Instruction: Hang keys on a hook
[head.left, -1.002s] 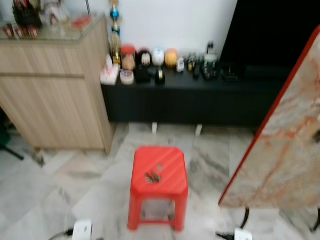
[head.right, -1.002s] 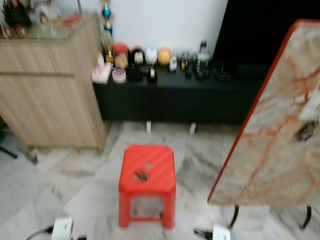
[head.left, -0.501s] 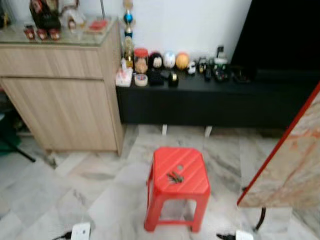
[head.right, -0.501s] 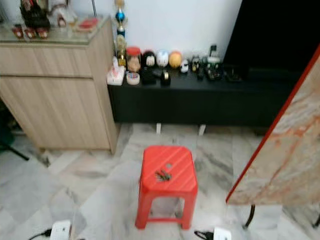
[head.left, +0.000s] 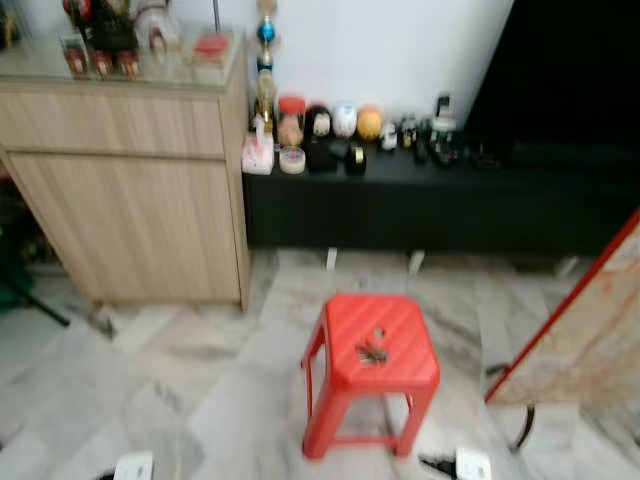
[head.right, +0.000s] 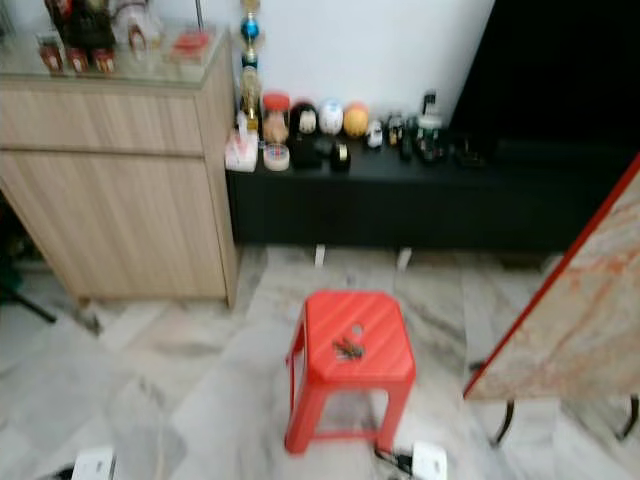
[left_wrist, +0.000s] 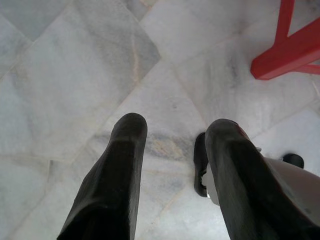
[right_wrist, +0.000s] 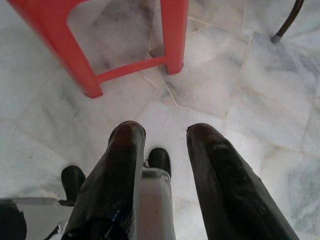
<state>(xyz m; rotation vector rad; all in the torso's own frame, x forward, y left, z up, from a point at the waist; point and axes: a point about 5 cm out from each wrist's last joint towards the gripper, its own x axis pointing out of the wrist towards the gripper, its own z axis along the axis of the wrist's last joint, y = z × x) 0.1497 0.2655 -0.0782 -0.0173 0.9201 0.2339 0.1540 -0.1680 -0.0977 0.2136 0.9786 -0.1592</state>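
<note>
A small dark bunch of keys (head.left: 372, 351) lies on top of a red plastic stool (head.left: 345, 376) that stands on the marble floor in front of me. My left gripper (left_wrist: 172, 127) hangs open over bare floor beside a stool leg (left_wrist: 287, 47), nothing between its fingers. My right gripper (right_wrist: 162, 132) also hangs open above the floor, with the stool's legs (right_wrist: 172, 35) just beyond its fingertips.
A light wooden cabinet (head.left: 130, 190) stands at the left. A low black bench (head.left: 430, 200) with several small ornaments runs along the back wall. A marble table top with a red edge (head.left: 580, 330) juts in at the right. White boxes (head.right: 430, 462) show at the bottom edge.
The whole picture has shifted as the camera moved: the stool now sits further right, and less of the marble table top shows. The keys stay on the stool.
</note>
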